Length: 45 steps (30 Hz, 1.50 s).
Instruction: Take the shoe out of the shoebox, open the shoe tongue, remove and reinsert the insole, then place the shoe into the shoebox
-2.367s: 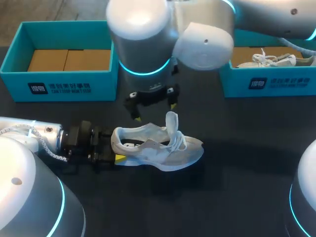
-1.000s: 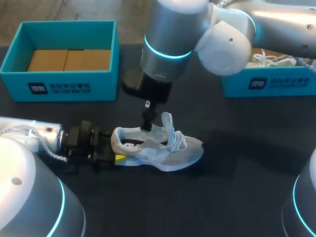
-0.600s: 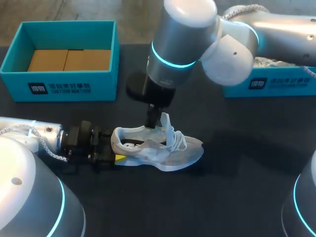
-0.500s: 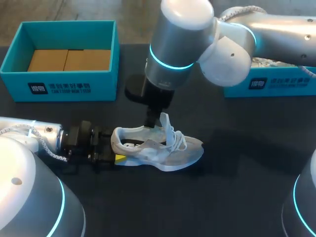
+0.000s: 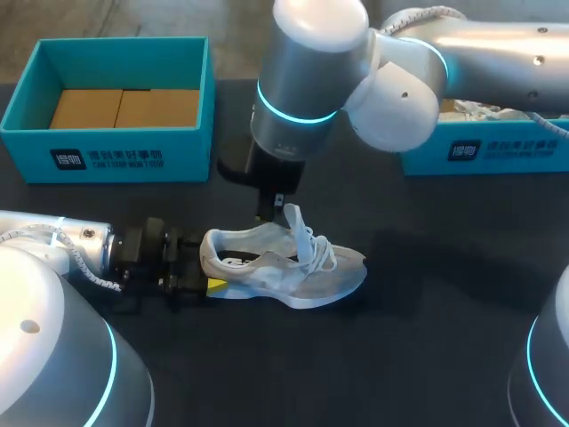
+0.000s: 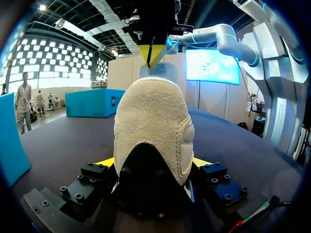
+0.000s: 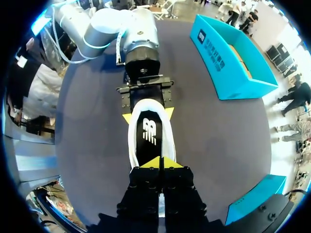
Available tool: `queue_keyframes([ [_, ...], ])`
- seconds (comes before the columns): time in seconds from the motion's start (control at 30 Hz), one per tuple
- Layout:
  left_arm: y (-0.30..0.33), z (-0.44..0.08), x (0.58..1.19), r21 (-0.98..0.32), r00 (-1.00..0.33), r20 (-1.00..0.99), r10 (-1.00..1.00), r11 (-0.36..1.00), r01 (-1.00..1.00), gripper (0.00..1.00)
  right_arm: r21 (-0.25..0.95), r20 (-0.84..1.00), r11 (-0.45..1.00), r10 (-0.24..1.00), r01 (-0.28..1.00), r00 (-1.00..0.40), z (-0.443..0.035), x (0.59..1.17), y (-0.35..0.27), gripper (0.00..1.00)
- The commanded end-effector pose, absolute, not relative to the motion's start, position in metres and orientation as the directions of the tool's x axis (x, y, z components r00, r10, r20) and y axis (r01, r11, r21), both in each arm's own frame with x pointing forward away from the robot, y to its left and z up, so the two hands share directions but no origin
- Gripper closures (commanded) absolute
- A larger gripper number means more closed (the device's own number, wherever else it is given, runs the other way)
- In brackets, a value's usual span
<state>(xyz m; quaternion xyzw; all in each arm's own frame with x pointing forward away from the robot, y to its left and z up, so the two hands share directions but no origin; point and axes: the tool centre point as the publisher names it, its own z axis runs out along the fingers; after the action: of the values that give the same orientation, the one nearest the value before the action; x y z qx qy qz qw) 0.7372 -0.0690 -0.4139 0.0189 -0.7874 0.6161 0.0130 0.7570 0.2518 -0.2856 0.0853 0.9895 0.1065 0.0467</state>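
The shoe [image 5: 284, 267] lies on its sole on the dark table [image 5: 427, 338], outside both teal boxes and in front of the empty shoebox [image 5: 116, 156]. The left gripper [image 6: 153, 162] clamps the heel, one yellow tip pressed on each side, and has not shifted over the last few seconds.

Change observed: the right gripper [image 7: 159, 162] hung above the shoe with its fingers spread a couple of seconds ago. It has since turned, closed and descended. Its two yellow tips now meet with no visible gap, directly over the shoe mouth and just beside the tongue [image 5: 291, 218]. The upright tongue has leaned slightly toward the heel during this descent. Whether the tips pinch its edge cannot be confirmed from these views.

Consequence for the task: removal from the box is complete. The tongue stands raised, and the insole [image 7: 148, 131] lies exposed and seated in the shoe. Judged from this posture, the step in hand is either final tongue opening or entry for the insole. Insole removal is not yet done.
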Motion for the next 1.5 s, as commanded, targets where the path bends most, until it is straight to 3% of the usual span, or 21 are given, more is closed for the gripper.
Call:
queue_keyframes([
  [0.03,-0.070,-0.416,0.737,-0.969,-0.999,0.043,-0.016,0.243,-0.046,1.00,0.176,-0.114,0.965,0.217,0.196,-0.969,-0.301,0.758,0.263,1.00],
  [0.37,-0.070,-0.416,0.737,-0.969,-0.999,0.043,-0.016,0.243,-0.046,1.00,0.074,-0.162,0.978,0.203,0.193,-0.966,-0.318,0.751,0.280,1.00],
  [0.8,-0.070,-0.416,0.737,-0.969,-0.999,0.043,-0.016,0.243,-0.046,1.00,-0.034,-0.080,0.992,0.122,0.125,-0.989,-0.343,0.756,0.280,1.00],
  [1.5,-0.070,-0.416,0.737,-0.969,-0.999,0.043,-0.016,0.243,-0.046,1.00,-0.096,0.009,0.977,0.193,0.191,-0.981,-0.372,0.742,0.244,1.00],
])
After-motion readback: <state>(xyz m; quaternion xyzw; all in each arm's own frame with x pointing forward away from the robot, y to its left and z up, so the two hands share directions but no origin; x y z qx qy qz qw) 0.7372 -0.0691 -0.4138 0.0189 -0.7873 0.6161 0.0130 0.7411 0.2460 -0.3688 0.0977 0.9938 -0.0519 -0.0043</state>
